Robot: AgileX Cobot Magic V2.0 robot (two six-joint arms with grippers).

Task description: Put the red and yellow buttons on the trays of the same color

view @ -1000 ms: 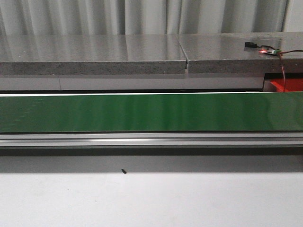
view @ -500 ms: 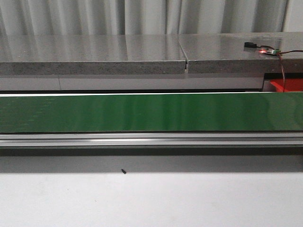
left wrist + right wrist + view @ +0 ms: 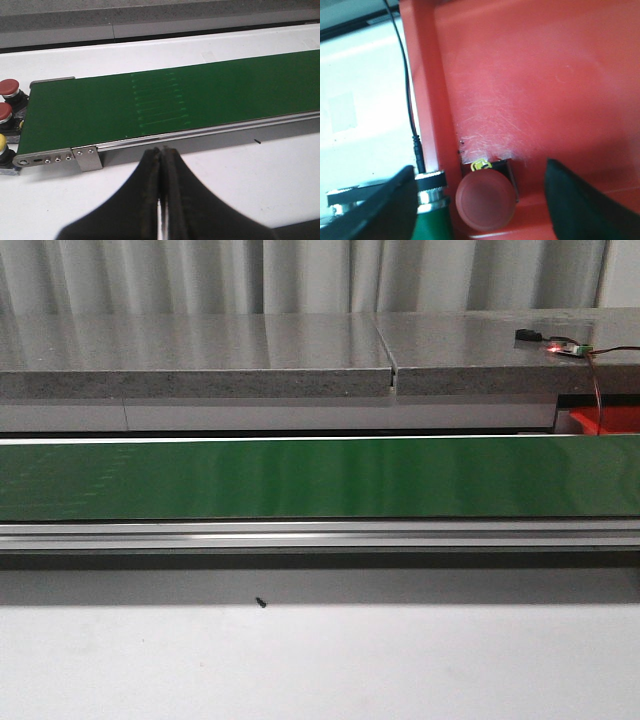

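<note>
While no writing shows, red button in red tray.

Closed left pincer hovers over white table beside green conveyor belt, buttons at its end

Slight visible change, green conveyor belt moved right in front view

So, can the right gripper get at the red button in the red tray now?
Probably yes. The right gripper is open, with the red button between its fingers on the red tray; nothing covers it.
</note>
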